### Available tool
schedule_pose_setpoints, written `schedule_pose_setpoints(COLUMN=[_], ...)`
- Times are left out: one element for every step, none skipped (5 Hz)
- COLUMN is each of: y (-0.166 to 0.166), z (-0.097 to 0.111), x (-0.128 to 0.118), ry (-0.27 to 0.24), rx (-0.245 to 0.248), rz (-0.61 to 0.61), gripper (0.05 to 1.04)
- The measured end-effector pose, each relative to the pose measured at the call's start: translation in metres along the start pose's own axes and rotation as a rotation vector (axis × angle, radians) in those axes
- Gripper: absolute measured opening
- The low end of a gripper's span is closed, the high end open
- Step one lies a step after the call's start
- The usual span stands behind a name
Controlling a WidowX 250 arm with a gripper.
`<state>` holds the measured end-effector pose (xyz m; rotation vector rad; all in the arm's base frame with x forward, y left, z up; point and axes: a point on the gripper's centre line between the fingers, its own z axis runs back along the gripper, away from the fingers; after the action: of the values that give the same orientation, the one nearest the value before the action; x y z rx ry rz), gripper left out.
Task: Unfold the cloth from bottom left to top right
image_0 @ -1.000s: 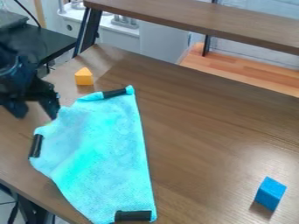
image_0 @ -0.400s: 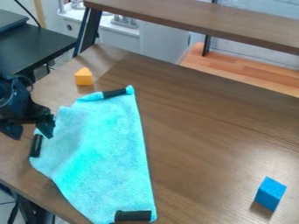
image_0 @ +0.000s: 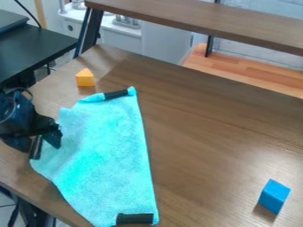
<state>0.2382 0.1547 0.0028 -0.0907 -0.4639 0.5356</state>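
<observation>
The cloth [image_0: 109, 155], turquoise with a fuzzy nap, lies as an irregular elongated panel from left of centre to the bottom edge of the frame. Black strips are located at its top [image_0: 116, 94], left [image_0: 36, 150] and bottom [image_0: 135, 219] edges. The table [image_0: 207, 133] has a brown wood-grain surface. At the left of the frame, the gripper [image_0: 40, 144] is set wide, its fingers apart around the left strip, obstructing part of the cloth's left edge. An orange, peaked block [image_0: 85, 79] is positioned upper left; a blue, flat-sided block [image_0: 274, 195], lower right. The left frame edge cuts off the arm. Fingertip contact with the cloth cannot be determined.
</observation>
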Motion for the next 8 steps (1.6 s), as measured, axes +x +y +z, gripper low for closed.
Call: schedule_pose_setpoints(y=[0.001, 0.004, 0.005, 0.002, -0.001, -0.01, -0.026, -0.052], z=[-0.001, -0.003, -0.003, -0.003, 0.003, 0.013, 0.036, 0.048], x=[0.0, -0.002, -0.003, -0.006, -0.006, 0.001, 0.017, 0.025], ry=[-0.002, 0.011, 0.019, 0.038, 0.048, 0.044, 0.031, 0.058], rx=[0.002, 0.019, 0.025, 0.009, -0.001, -0.007, -0.003, 0.034], rz=[0.004, -0.001, -0.003, -0.01, -0.006, 0.018, 0.076, 0.137], gripper=[0.997, 0.922, 0.603, 0.334, 0.134, 0.055, 0.049, 0.049])
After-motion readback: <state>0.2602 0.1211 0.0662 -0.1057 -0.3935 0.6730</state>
